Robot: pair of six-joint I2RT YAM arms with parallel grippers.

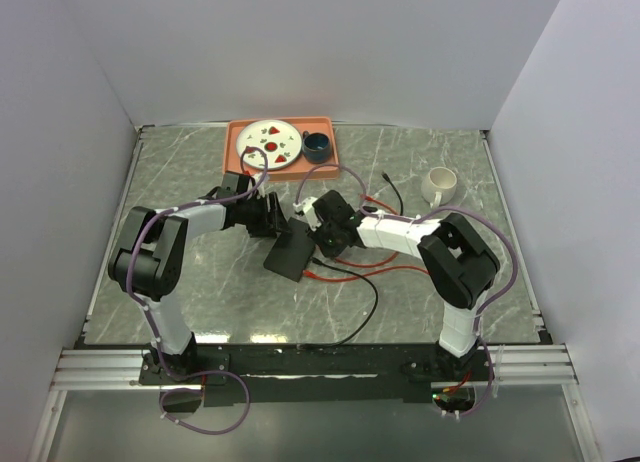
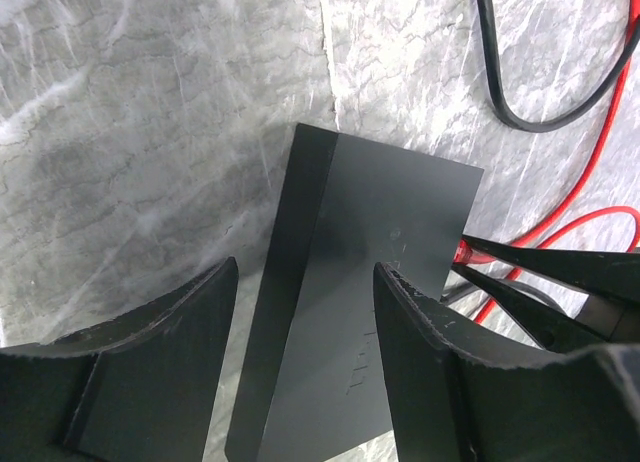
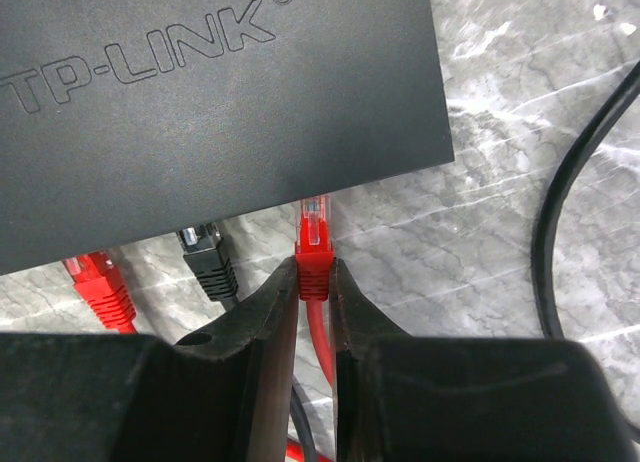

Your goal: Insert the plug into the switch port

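Grey marbled tabletop (image 1: 200, 282) carries the black TP-Link switch (image 1: 291, 253), angled between both arms. Right gripper (image 3: 315, 282) pinches the red Ethernet plug (image 3: 313, 244), its clear tip at the switch's port edge; left gripper (image 2: 305, 312) hangs half open over the switch, empty. Insertion looks imminent, needing a straight push inward

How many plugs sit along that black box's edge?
3: the left red plug, the black plug in the middle, and the held red plug between the right fingers. More may be hidden.

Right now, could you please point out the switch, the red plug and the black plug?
switch (image 3: 200, 112): right wrist view, lettered top face.
red plug (image 3: 314, 252): right wrist view, red boot.
black plug (image 3: 208, 257): right wrist view, connector body.
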